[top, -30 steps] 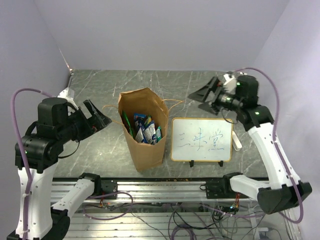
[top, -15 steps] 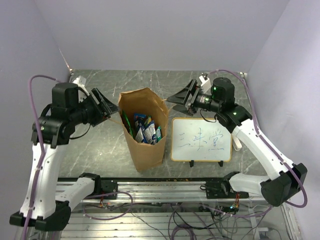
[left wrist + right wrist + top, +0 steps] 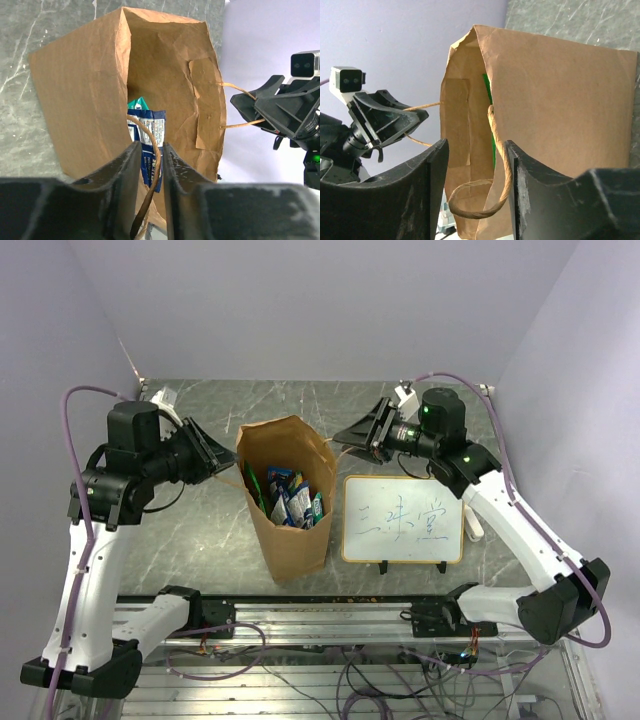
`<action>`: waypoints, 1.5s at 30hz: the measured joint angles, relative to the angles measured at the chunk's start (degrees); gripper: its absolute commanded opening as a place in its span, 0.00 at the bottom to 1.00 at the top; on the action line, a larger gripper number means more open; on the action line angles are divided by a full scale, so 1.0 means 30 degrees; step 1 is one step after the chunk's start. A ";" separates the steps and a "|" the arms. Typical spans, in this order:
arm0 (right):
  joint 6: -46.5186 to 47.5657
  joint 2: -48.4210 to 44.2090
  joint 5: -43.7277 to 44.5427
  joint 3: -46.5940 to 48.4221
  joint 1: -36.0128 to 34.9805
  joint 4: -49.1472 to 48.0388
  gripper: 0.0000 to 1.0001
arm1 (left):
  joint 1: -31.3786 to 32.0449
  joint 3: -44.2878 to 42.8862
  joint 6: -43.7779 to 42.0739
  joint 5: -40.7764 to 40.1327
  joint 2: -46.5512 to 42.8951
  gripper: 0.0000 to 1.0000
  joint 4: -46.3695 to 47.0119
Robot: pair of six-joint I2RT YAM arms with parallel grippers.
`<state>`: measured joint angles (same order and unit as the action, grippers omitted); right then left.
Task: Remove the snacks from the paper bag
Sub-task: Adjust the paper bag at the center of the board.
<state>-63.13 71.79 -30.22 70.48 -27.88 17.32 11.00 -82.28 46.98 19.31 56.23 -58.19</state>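
The paper bag (image 3: 290, 535) stands upright in the middle of the surface (image 3: 200, 530), its long axis vertical and its mouth open upward. The snacks (image 3: 290, 498) are packed deep inside, below the rim. The left claw (image 3: 152, 150) sits at the bag's left side with the left handle (image 3: 157, 165) threaded through a narrow gap, released rather than pinched. The right claw (image 3: 476, 150) mirrors it on the other side, its jaws wider apart around the right handle (image 3: 494, 122), also not clenched. Both arms look equally near, but neither is over the mouth. The packets lie inward and downward from each claw, so reaching them probably means coming in from above.
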 measured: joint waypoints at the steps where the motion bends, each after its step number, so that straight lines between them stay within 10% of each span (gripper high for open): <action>1: 0.0117 0.0000 -0.0022 0.0058 0.0000 0.0044 0.42 | 0.0000 0.0000 -0.0080 -0.0022 0.0007 0.27 -0.0015; 12: 0.2951 0.1494 -0.0816 0.2965 -0.0452 0.2076 0.00 | 0.0000 -0.1239 -0.0889 -0.0583 0.1574 0.07 -0.0291; 33: 0.4772 0.7890 -0.0568 0.9085 -0.4765 0.1450 0.00 | -0.1814 -1.2458 -0.5122 -0.7184 0.8094 0.07 -0.4874; 45: 0.4634 0.9420 0.0284 0.8633 -0.8327 0.0707 0.00 | -0.2725 -1.3537 -0.7089 -0.5406 1.0754 0.07 -0.3177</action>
<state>-49.23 100.05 -29.36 96.38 -52.86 19.44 2.83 -122.89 25.71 3.09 88.49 -67.72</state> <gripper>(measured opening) 0.006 0.074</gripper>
